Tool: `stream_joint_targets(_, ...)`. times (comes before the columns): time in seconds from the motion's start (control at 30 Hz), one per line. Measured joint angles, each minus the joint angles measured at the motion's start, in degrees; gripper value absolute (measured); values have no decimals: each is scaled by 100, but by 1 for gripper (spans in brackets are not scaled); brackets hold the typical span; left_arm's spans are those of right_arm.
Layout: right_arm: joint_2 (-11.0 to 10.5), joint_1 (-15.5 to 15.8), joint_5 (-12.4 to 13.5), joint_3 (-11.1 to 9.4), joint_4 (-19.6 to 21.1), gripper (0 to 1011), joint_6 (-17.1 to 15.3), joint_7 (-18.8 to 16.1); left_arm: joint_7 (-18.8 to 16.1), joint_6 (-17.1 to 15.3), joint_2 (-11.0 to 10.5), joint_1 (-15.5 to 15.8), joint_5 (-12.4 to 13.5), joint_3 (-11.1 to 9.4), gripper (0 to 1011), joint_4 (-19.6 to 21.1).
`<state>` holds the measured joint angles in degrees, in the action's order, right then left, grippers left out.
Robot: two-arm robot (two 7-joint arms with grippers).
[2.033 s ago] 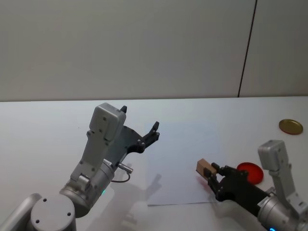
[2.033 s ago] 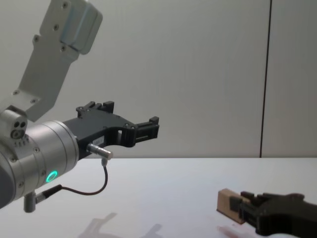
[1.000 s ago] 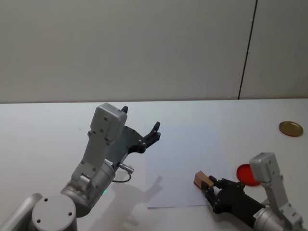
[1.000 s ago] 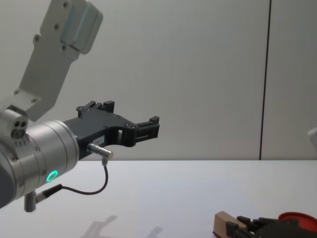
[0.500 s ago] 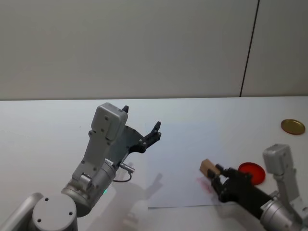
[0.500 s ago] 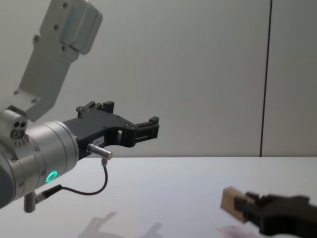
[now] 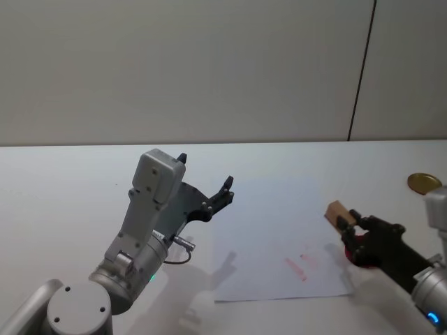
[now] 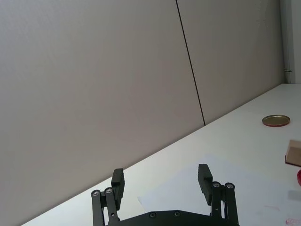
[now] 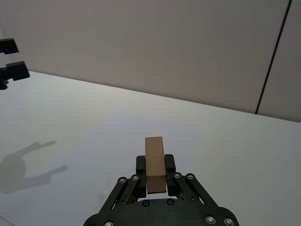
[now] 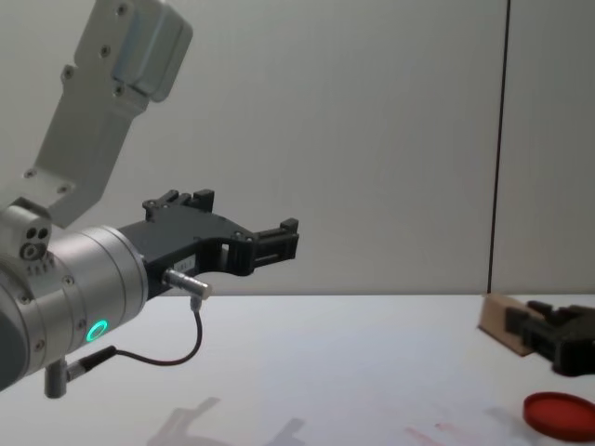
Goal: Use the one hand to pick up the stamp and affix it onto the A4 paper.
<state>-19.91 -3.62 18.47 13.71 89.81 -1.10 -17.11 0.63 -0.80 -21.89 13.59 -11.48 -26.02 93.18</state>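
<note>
1. Pale wood is what you have in your right gripper (image 7: 347, 223): its black fingers are pinched on the rear end of the stamp (image 7: 336, 211), and the free end sticks out past the fingertips.
2. You are holding the stamp clear of the table (image 7: 70, 181), over the right edge of the A4 paper (image 7: 269, 223). The chest view shows the stamp (image 10: 502, 325) and the right gripper (image 10: 532, 327) at the right edge, above the tabletop.
3. From your right wrist view, the stamp (image 9: 154, 157) sits centred in the right gripper (image 9: 155, 165), with the paper spread out ahead of it.
4. Your paper lies flat between the two arms. Its smudged red marks (image 7: 300, 265) are near its front right corner, just to the left of the right gripper.
5. A flat red disc (image 10: 558, 415) lies on the table just below the right gripper, not touching it.
6. A gold lid (image 7: 422, 182) lies farther back on the right, well apart from the paper.
7. Your left gripper (image 7: 204, 172) hangs raised above the table beside the paper's left edge. Its fingers are spread wide, as the left wrist view (image 8: 161, 175) shows.
</note>
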Motion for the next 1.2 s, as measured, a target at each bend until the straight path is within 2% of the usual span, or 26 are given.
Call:
stream_joint_targets(0.47,-243,-136,82,-268,-252,217,-154,7,0,0,0,0,0,0,993,0)
stream_joint_targets(1.2,-251,-295,-72,-267,-648,216,-365,-196,0,0,0,0,0,0,993,0)
